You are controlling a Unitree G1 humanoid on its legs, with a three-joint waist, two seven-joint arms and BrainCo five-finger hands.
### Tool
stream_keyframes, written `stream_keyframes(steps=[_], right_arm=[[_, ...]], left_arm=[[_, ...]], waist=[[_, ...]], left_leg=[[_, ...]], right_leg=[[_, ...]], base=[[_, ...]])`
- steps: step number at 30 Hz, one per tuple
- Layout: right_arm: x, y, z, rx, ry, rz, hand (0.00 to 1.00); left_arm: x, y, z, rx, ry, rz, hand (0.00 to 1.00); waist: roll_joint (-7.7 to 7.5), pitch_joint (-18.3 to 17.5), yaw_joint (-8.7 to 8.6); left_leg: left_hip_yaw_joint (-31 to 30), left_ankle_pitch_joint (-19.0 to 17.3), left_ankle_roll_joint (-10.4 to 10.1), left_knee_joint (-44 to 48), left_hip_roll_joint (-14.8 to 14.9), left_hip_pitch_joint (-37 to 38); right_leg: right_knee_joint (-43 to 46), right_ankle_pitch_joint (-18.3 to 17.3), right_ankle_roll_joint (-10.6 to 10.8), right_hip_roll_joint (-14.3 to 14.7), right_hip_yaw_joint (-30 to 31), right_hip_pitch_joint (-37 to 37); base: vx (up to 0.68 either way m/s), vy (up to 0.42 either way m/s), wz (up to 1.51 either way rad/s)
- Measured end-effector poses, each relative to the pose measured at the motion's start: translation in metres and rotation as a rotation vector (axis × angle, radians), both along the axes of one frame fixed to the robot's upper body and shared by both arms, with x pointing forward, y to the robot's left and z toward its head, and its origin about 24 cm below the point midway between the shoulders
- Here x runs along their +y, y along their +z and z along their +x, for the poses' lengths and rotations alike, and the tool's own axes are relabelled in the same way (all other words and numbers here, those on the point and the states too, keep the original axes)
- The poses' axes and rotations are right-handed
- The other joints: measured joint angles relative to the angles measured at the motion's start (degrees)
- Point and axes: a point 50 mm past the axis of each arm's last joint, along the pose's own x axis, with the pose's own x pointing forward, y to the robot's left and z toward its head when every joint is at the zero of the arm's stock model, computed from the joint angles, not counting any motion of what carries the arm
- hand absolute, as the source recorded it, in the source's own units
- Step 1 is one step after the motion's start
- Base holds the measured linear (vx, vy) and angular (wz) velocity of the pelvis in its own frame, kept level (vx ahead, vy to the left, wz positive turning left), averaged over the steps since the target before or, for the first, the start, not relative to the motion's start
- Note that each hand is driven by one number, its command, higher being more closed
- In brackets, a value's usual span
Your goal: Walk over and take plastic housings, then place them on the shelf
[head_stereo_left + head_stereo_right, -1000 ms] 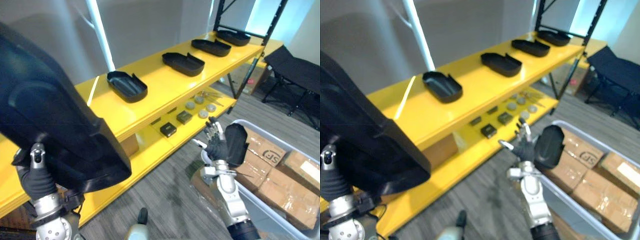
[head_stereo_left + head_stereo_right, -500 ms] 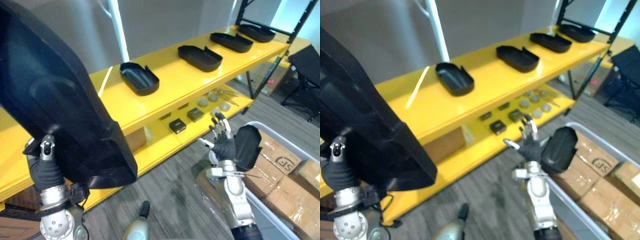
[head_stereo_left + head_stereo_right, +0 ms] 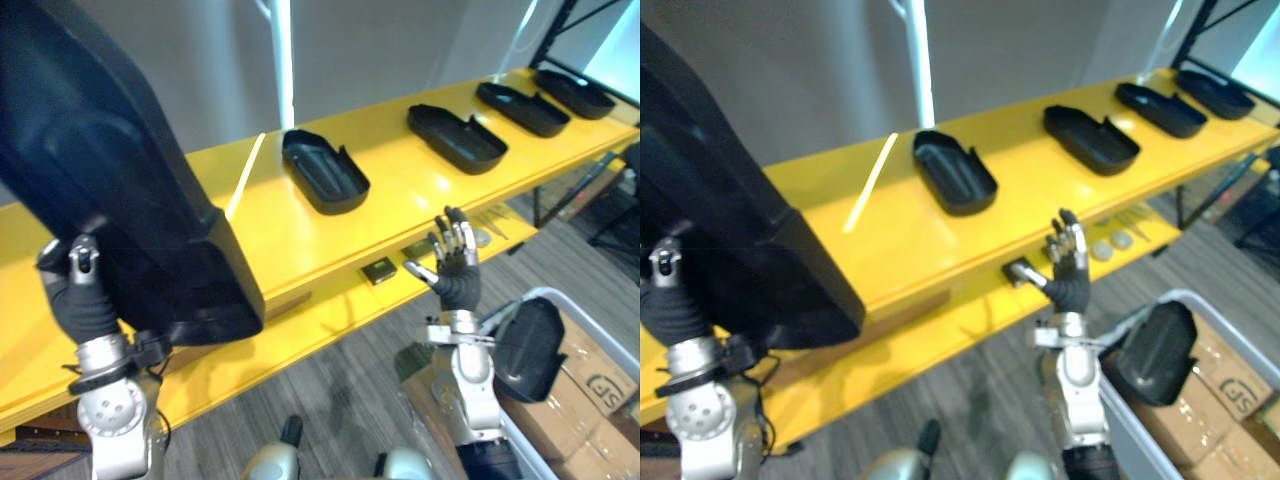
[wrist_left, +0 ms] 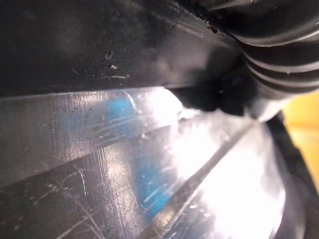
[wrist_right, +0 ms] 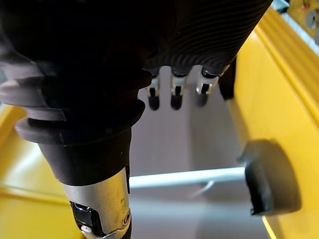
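Housing (image 3: 100,170), big and black, fills the frame's left, pinched in my left hand (image 3: 85,310) over the yellow shelf (image 3: 400,200). Placing step, I judge: next, lower it flat onto the bare stretch left of the shelved housings (image 3: 325,170). My right hand (image 3: 455,265), centre right, is spread and empty. Grey bin (image 3: 560,293) of cartons (image 3: 600,380) sits lower right.

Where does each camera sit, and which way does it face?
Left eye view: head, looking down at the yellow shelf; left hand at the big housing, right hand raised open.
Right eye view: beside it, same scene.
Left wrist view: tight against that housing, beside its cover.
Right wrist view: along straight fingers toward the shelf.
Both eyes share four shelved housings.
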Motion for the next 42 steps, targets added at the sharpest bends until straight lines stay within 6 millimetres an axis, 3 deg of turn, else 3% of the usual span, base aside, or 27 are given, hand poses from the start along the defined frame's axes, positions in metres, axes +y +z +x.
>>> stream_keyframes(steps=[1, 2, 5, 7, 9, 10, 11, 13, 15, 18, 21, 25, 29, 32, 35, 37, 40, 42], right_arm=[[0.005, 0.007, -0.002, -0.032, 0.021, -0.002, 0.00], [0.011, 0.013, -0.004, -0.062, 0.051, -0.013, 0.00], [0.023, 0.023, -0.004, -0.127, 0.116, -0.058, 0.00], [0.020, 0.033, -0.003, -0.177, 0.113, -0.084, 0.00], [0.018, 0.056, -0.003, -0.282, 0.081, -0.126, 0.00], [0.016, 0.061, -0.003, -0.305, 0.069, -0.135, 0.00], [0.014, 0.069, -0.002, -0.340, 0.041, -0.154, 0.00], [0.009, 0.076, 0.000, -0.368, 0.010, -0.171, 0.00], [0.006, 0.076, 0.000, -0.369, -0.010, -0.146, 0.00], [0.011, 0.076, -0.002, -0.389, 0.001, -0.117, 0.00], [0.017, 0.076, -0.002, -0.388, 0.024, -0.109, 0.00], [0.026, 0.063, -0.004, -0.332, 0.053, -0.124, 0.00], [0.019, 0.041, -0.011, -0.228, -0.020, -0.143, 0.00], [0.008, 0.031, -0.018, -0.182, -0.075, -0.180, 0.00], [-0.010, 0.031, -0.027, -0.172, -0.122, -0.182, 0.00], [-0.021, 0.029, -0.032, -0.147, -0.150, -0.166, 0.00], [-0.040, 0.004, -0.037, 0.025, -0.217, -0.147, 0.00], [-0.062, -0.037, -0.047, 0.239, -0.315, -0.206, 0.00]], left_arm=[[-0.005, -0.003, 0.000, 0.012, -0.016, -0.012, 1.00], [-0.007, -0.008, -0.003, 0.028, -0.020, -0.033, 1.00], [-0.013, -0.013, -0.014, 0.042, -0.004, -0.060, 1.00], [-0.023, -0.010, -0.010, 0.028, -0.041, -0.057, 1.00], [-0.046, -0.007, 0.003, 0.004, -0.152, -0.065, 1.00], [-0.050, -0.006, 0.006, 0.000, -0.176, -0.063, 1.00], [-0.056, -0.004, 0.011, -0.009, -0.210, -0.051, 1.00], [-0.058, -0.001, 0.014, -0.021, -0.226, -0.042, 1.00], [-0.052, -0.004, 0.013, 0.009, -0.211, -0.020, 1.00], [-0.039, -0.010, 0.009, 0.062, -0.163, 0.005, 1.00], [-0.033, -0.015, 0.006, 0.104, -0.133, 0.005, 1.00], [-0.029, -0.020, 0.004, 0.142, -0.129, 0.024, 1.00], [-0.030, -0.019, 0.005, 0.159, -0.146, 0.088, 1.00], [-0.022, -0.023, 0.009, 0.199, -0.129, 0.096, 1.00], [-0.011, -0.036, 0.023, 0.298, -0.085, 0.083, 1.00], [-0.002, -0.045, 0.030, 0.366, -0.031, 0.092, 1.00], [0.019, -0.054, 0.041, 0.439, 0.089, 0.052, 1.00], [0.032, -0.057, 0.047, 0.469, 0.171, -0.010, 1.00]], waist=[[-1.15, -0.5, 0.08], [-1.37, -0.6, 0.15], [0.26, -2.2, 1.09], [0.79, -2.9, 0.29], [1.72, -3.9, -0.47], [1.99, -4.1, -0.50], [2.61, -4.5, -0.66], [2.41, -4.5, -0.30], [0.02, -5.0, -0.03], [-1.86, -6.1, 0.12], [-2.29, -6.4, 0.62], [-2.08, -6.5, 0.55], [-1.89, -6.6, -0.66], [-0.72, -7.0, -2.33], [0.86, -7.7, -2.75], [1.28, -7.7, -4.15], [1.53, -7.6, -6.01], [1.91, -7.3, -7.09]], left_leg=[[-1.6, -0.7, -0.8, 0.0, -1.1, 0.3], [-2.3, -1.7, -1.4, -0.5, -1.7, 0.8], [2.0, -2.2, -1.7, -0.7, 1.6, 1.2], [13.1, -2.8, -1.1, 2.3, 4.8, -1.4], [30.2, -2.1, -0.8, 4.8, 8.1, -3.8], [33.3, -0.7, -0.3, 4.5, 8.6, -3.7], [36.3, 1.1, -1.2, 2.4, 8.4, -3.0], [36.1, 1.6, -0.7, -0.6, 7.5, -1.4], [34.6, 1.6, -0.6, -2.0, 6.1, 1.0], [34.4, 1.6, -0.6, -3.3, 5.4, 2.9], [34.4, 1.6, -0.6, -3.3, 5.3, 2.9], [34.5, 1.6, -0.8, -4.7, 5.0, 3.5], [35.9, 2.3, -1.7, -6.0, 4.7, 3.4], [37.0, 2.5, -1.9, -6.4, 4.8, 3.5], [39.4, 2.6, -1.7, -6.4, 5.2, 3.5], [40.1, 2.7, -1.8, -6.4, 5.3, 3.4], [41.9, 2.7, -1.8, -6.4, 5.7, 2.5], [43.5, 2.7, -1.8, -6.3, 5.7, 2.4]], right_leg=[[-2.8, 0.1, 0.2, 0.2, 1.4, 0.9], [-3.5, 2.6, 0.9, -0.2, 0.7, 2.2], [-4.1, 5.6, -0.2, -0.2, -5.9, 4.7], [-6.5, 5.6, -0.7, -0.2, -13.2, 8.4], [-7.9, 5.3, -1.2, -0.7, -22.3, 11.3], [-7.6, 5.2, -1.4, -0.9, -23.7, 11.6], [-7.0, 5.0, -1.5, -1.1, -25.7, 12.1], [-6.0, 4.8, -1.3, -1.2, -25.9, 12.9], [-5.8, 4.3, -0.7, -2.0, -25.9, 15.3], [-5.9, 4.3, -0.6, -2.4, -25.3, 16.5], [-7.0, 4.3, -0.6, -2.3, -22.9, 16.1], [-10.3, 4.4, -0.5, -2.0, -20.1, 16.0], [-11.8, 4.2, 0.4, -2.1, -18.2, 15.0], [-11.7, 4.4, 1.0, -2.2, -16.6, 14.0], [-12.0, 5.1, 1.4, -1.8, -14.1, 12.6], [-12.3, 5.8, 1.5, -1.7, -12.9, 12.1], [-12.8, 6.4, 1.5, -1.5, -11.2, 10.3], [-13.1, 7.3, 1.6, -1.4, -9.6, 9.5]], base=[[0.21, -0.308, 1.04], [0.25, -0.345, 1.09], [0.24, -0.237, 0.92], [0.30, -0.215, 1.72], [0.17, -0.117, 1.95], [0.15, -0.023, 1.64], [0.15, 0.050, 1.20], [0.14, 0.079, 0.81], [0.15, 0.068, 0.38], [0.09, 0.022, 0.05], [0.01, -0.017, -0.24], [-0.06, -0.030, -0.39], [-0.11, 0.017, -0.23], [-0.09, 0.033, -0.26], [-0.04, 0.042, -0.35], [0.00, 0.048, -0.30], [0.01, 0.036, -0.31], [0.04, 0.029, -0.32]])
